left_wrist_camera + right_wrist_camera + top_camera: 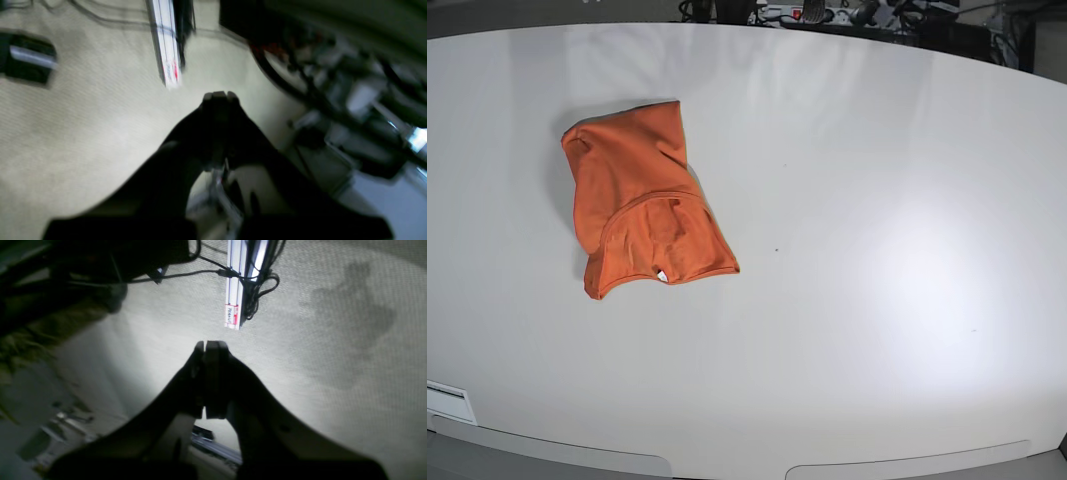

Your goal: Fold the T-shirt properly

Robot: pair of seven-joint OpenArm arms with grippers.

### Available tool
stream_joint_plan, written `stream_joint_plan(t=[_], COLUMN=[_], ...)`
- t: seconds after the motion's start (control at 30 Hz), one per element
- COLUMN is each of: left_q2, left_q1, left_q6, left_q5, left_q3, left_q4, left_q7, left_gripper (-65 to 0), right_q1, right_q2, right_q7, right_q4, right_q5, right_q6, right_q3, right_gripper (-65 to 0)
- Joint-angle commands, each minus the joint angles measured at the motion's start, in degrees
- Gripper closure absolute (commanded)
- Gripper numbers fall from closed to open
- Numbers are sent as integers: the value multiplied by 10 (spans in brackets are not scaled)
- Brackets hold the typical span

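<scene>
The orange T-shirt point(637, 205) lies folded into a flat, roughly rectangular packet on the left part of the white table point(877, 250) in the base view, with a small white tag point(662, 276) showing near its front edge. Neither arm shows in the base view. In the left wrist view my left gripper point(219, 96) is shut and empty, raised in the air over a beige floor. In the right wrist view my right gripper point(210, 345) is shut and empty, also raised over the floor. The T-shirt is out of both wrist views.
An aluminium rail with a red-and-white label point(235, 283) and black cables point(260, 280) hangs ahead of both grippers; it also shows in the left wrist view point(166, 43). Dark equipment and cables point(333, 83) lie at the right of the left wrist view. Cables and a power strip point(827, 14) sit behind the table.
</scene>
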Motion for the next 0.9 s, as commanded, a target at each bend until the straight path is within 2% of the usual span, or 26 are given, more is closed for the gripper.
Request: stream_joint_plan(t=[0.0,0.17,0.27,0.37,0.5,0.57,0.63,0.77,0.87], left_q2=[3,21,28,33,33,36,45,81,108], left_q1=[-7,-48,-53,-51,-51,-53,-57,-67,-70], left_q6=[-5,2,56,132,223,252,278,308,358], left_q5=[19,166,242,287,285,285,285,254,250], left_q3=[0,0,0,0,28,61,101,158,169], left_q4=[-9,-71,-96,-125,-177,-200,-218,-238,-239], left_q7=[-21,-151,-231,-301,-376,-410,-433,-436,-439], left_gripper=[0,0,0,0,0,0,0,0,0], right_q1=[5,53,69,80,91,98,107,125,129], right_q2=[6,2,0,-4,-15,-27,-41,-70,-89], right_q7=[13,86,112,125,143,144,147,151,162], right_q4=[-10,-59,-80,-97,-120,-133,-147,-171,-178], right_q5=[-13,-94,-134,-158,-158,-158,-158,-158,-173], right_q6=[-9,-91,-143,-191,-247,-264,-267,-268,-274], right_q3=[-11,-70,-103,-132,-156,-158,-158,-158,-158], right_gripper=[0,0,0,0,0,0,0,0,0])
